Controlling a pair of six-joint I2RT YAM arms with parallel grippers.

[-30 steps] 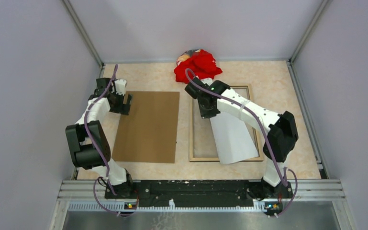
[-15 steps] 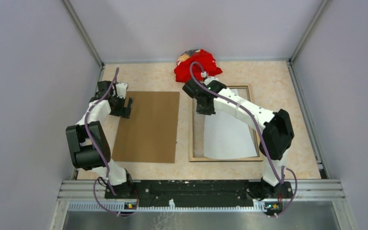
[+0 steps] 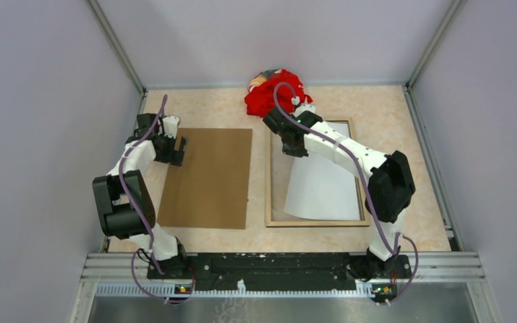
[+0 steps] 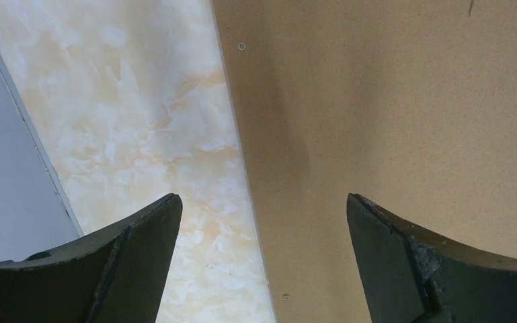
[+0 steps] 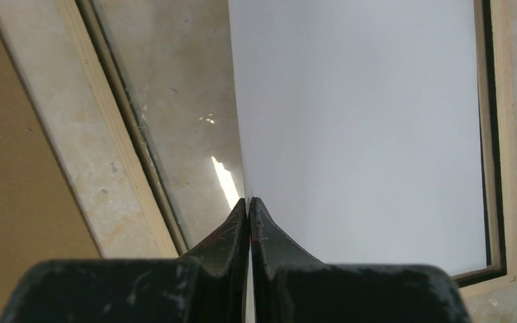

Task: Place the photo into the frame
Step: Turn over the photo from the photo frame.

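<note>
The photo shows only its plain white back; its printed side faces down. It lies over the glass inside the frame, slightly skewed, with its far left edge lifted. My right gripper is shut on that edge, and in the right wrist view the fingers pinch the sheet between them. The frame lies pale wood side up. My left gripper stands open over the left edge of the brown backing board, its fingers straddling that edge with nothing in them.
A crumpled red cloth lies at the back of the table, just beyond the frame's far left corner. The brown board lies left of the frame on the marbled tabletop. Grey walls close in both sides.
My right gripper has drawn the photo away from me. The sheet's near end, which overhung the middle of the frame's near side, now lies inside the frame. The left arm has barely moved.
</note>
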